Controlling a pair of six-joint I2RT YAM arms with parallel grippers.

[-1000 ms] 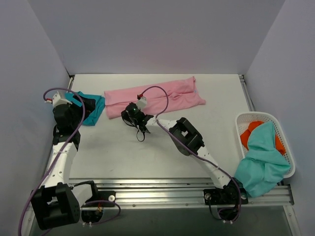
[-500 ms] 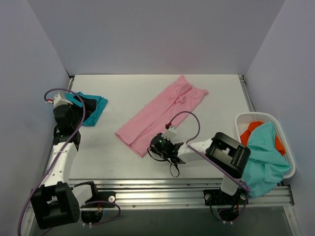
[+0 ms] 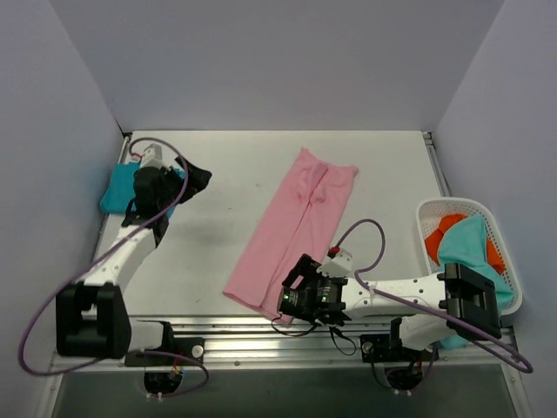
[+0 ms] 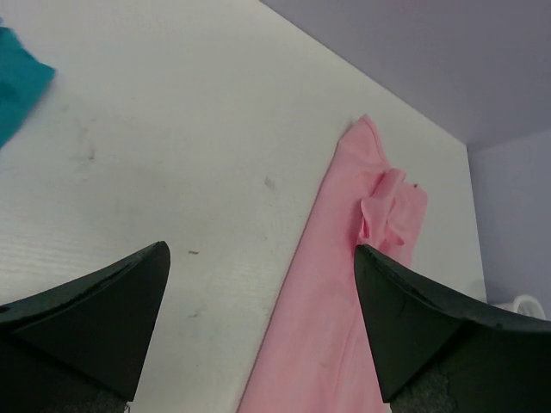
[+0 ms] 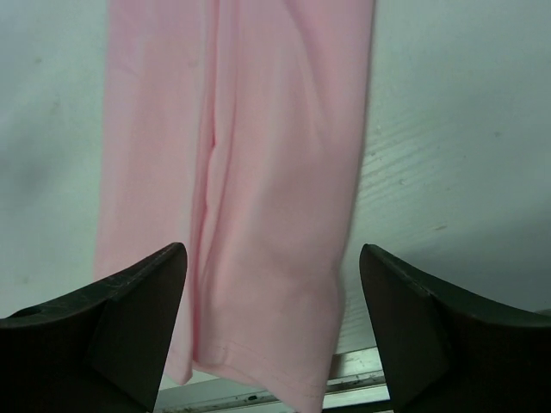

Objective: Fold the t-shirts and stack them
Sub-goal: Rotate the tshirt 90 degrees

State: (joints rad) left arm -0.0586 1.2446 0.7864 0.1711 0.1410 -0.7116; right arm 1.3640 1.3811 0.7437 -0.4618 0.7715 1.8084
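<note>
The pink t-shirt (image 3: 296,231), folded into a long strip, runs from the back middle of the table to its front edge. Its near hem (image 5: 258,370) reaches the front rail. My right gripper (image 3: 300,296) hovers over that near end, open, with the cloth (image 5: 275,172) lying flat below and between the fingers, not pinched. The deep teal-blue t-shirt (image 3: 117,187) lies folded at the back left. Just right of it my left gripper (image 3: 196,177) is open and empty, with the pink strip (image 4: 344,284) ahead of it and a teal corner (image 4: 17,86) at far left.
A white lattice basket (image 3: 513,261) sits at the right edge, holding an orange cloth (image 3: 444,231) and a mint-green cloth (image 3: 466,261) that spills over its near side. The metal rail (image 3: 261,335) runs along the table's front edge.
My right gripper pulled one end of the pink t-shirt from mid-table to the front edge, turning the strip lengthwise, then opened. My left gripper swung right, off the teal-blue t-shirt.
</note>
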